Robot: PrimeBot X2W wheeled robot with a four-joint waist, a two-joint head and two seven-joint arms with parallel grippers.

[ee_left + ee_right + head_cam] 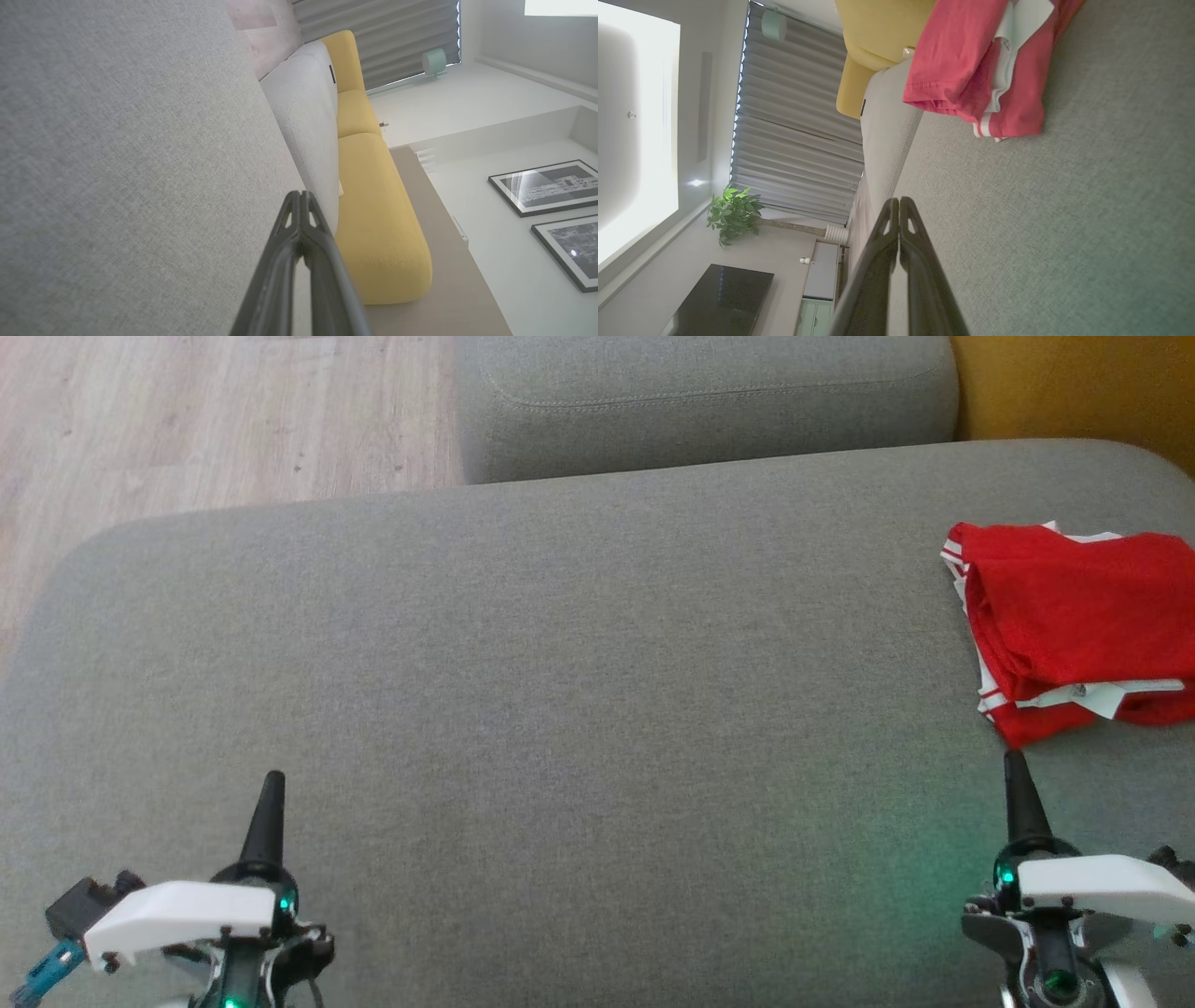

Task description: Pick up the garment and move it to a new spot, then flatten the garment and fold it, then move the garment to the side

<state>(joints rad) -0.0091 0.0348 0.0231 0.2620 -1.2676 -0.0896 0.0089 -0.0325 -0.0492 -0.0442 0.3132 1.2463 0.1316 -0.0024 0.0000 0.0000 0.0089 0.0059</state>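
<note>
Both tools sit nearest: left tool [272, 782] and right tool [1015, 762], each pinched fully closed with nothing in it. Just past the right one, not touching, the red garment [1074, 616] lies folded at the right side of the grey sofa seat [560, 663]. I'd say the job's basically done. Striped edges face left. It's cut off on the right, so its long axis is probably sideways.

No legible text; print on white label [1078, 692] of garment [1064, 607] too small
</note>
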